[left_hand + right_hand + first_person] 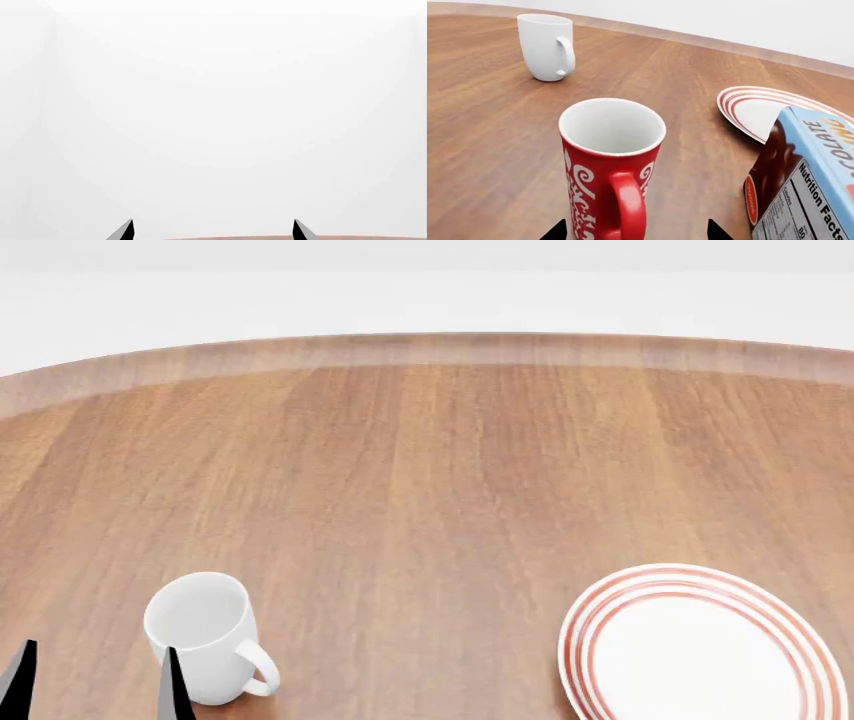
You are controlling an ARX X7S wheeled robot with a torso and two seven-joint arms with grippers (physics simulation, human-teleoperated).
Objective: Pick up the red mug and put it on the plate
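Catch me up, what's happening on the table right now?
The right gripper is open and lined up on the red mug, handle facing it, nothing grasped yet. The mug stands upright on the wooden table, beside a chocolate carton. The plate sits bare. The left gripper idles open near the white mug.

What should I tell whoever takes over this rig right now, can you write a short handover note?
Left gripper: open, empty, hovering beside the white mug at the near left of the table.
Right gripper: open, empty, lined up on the red mug, with the handle facing it and the fingertips either side of it, not yet closed.
Red mug: upright on the table, out of the head view. A chocolate carton stands close beside it.
Plate: empty, near right of the table.
Done: approach to the red mug.
Left: grasp, lift, carry past the carton and set it on the plate.
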